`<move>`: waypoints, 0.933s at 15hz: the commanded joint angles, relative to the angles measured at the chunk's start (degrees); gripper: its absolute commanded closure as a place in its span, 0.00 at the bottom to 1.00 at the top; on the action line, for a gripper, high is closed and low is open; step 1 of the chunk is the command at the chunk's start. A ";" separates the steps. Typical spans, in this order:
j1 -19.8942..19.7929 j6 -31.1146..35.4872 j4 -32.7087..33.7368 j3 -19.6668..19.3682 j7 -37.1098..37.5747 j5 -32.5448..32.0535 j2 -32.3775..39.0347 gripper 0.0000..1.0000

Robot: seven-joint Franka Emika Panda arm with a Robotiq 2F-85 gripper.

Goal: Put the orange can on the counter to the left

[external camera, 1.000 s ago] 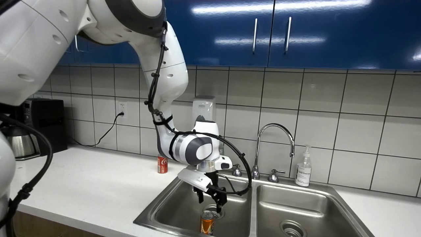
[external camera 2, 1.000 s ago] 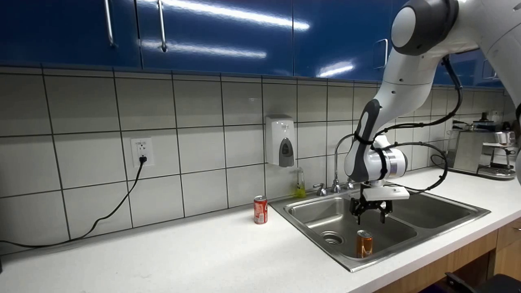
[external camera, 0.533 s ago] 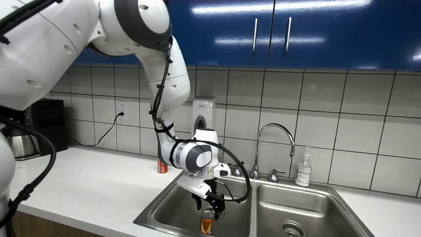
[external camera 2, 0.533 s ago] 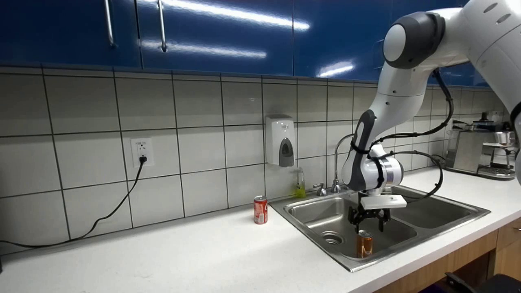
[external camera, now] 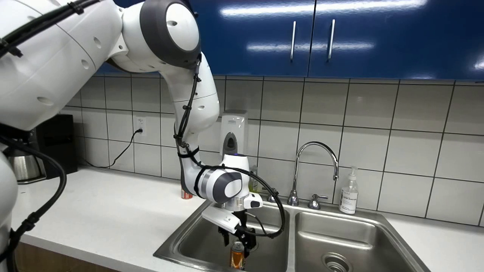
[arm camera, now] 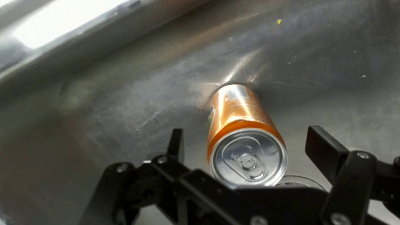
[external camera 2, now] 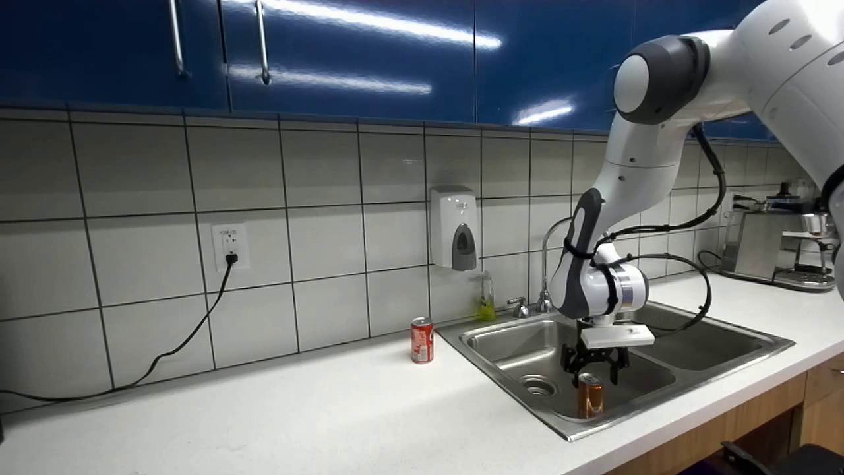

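The gripper (arm camera: 245,140) hangs low over the orange can (external camera 2: 590,401), its jaws spread wide with a gap showing on either side of the silvery top. The can stands upright in the steel sink (external camera: 291,241), in the basin (external camera: 204,240) nearer the red can (external camera 2: 422,340), which stands on the white counter (external camera 2: 297,409)

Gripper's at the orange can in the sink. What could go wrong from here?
The open black two-fingered gripper appears to reach only the upper end of the upright orange cylindrical drink can; closing now might tip it.
The rim of the steel double sink lies between the can and the flat white countertop at left; a low lift could clip it.
A red cylindrical drink can stands there near the sink; a wide swing could knock it.
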 commanded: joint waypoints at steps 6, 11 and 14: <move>-0.36 -1.02 3.83 0.92 0.53 0.10 2.96 0.00; 0.15 -1.56 5.15 0.34 1.06 -0.09 4.21 0.00; 0.55 -1.29 5.55 -0.09 1.35 -0.27 4.77 0.00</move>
